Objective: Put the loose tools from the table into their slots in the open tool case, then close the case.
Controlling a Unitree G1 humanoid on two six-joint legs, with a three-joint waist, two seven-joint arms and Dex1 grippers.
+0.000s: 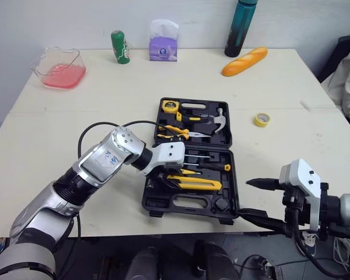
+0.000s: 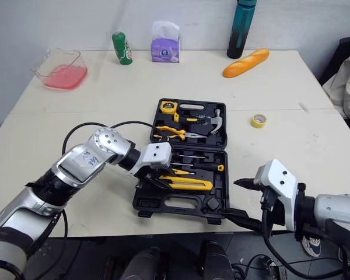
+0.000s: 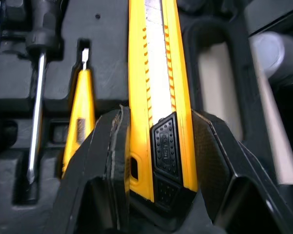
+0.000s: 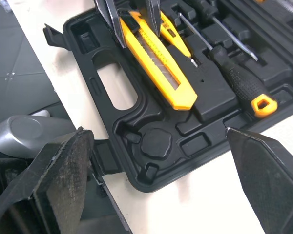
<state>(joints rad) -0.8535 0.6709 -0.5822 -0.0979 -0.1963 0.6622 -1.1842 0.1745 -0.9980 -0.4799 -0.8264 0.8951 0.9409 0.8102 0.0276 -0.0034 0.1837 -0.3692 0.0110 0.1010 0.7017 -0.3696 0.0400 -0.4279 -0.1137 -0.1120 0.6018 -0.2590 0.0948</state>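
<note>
Pale tabletop [image 1: 105,111] bears moulded case [image 1: 221,205]; left fingers [image 3: 105,151] pinch ribbed yellow knife [image 3: 158,73].

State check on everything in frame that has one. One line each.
tool case, open, flat on the table
left gripper, shut on the utility knife
utility knife, lying in the case's near half
right gripper, open, empty, by the case's near right corner
screwdriver, seated in near half
hammer, seated in far half
tape measure, seated in far half
tape roll, loose on the table, right of case
</note>
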